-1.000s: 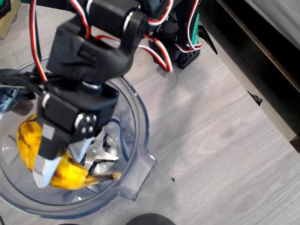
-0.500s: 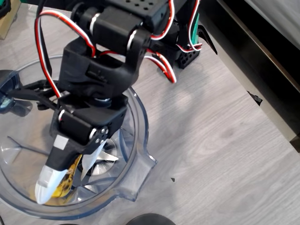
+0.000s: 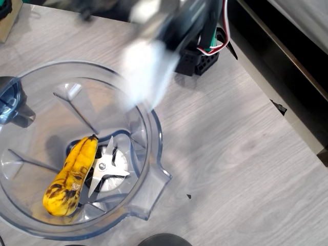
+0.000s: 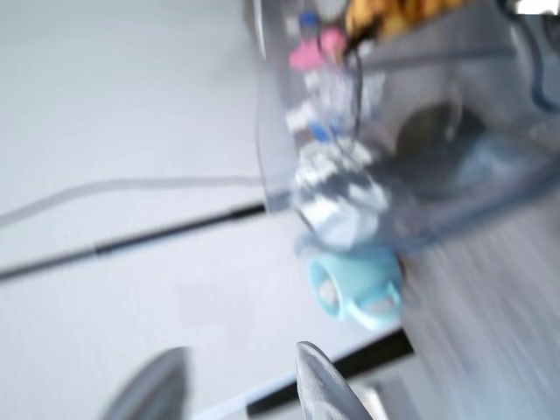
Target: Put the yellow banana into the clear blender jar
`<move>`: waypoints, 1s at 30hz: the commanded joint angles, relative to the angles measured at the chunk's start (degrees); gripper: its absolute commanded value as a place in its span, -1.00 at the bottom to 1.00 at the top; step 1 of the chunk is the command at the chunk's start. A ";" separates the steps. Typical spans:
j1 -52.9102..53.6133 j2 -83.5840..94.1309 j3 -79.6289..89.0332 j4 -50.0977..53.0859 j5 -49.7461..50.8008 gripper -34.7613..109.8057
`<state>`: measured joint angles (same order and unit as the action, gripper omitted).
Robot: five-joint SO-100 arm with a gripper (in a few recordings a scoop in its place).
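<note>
Yellow banana (image 3: 70, 177) lies free inside clear blender jar (image 3: 148, 123), beside blades (image 3: 105, 167) — jaws apart, empty, gripper (image 4: 236, 385) clear of jar.

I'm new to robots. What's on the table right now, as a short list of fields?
banana: lying inside the jar, beside the blades, stem end toward the top of the overhead view
jar: upright on the table, spout toward lower right
blades: at the jar's bottom, bare
gripper: fingers apart, nothing between them, blurred by motion
table: grey wood grain
task state: banana is in the jar
</note>
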<state>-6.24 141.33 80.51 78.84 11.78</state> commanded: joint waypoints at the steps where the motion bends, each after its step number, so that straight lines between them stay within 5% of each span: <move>1: -7.82 19.25 19.86 -2.99 1.32 -0.52; 11: -6.15 42.36 59.68 -4.75 2.29 -0.52; 30: -3.52 49.83 91.49 -12.66 -0.26 -0.52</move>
<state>-10.20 189.40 169.72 67.06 11.34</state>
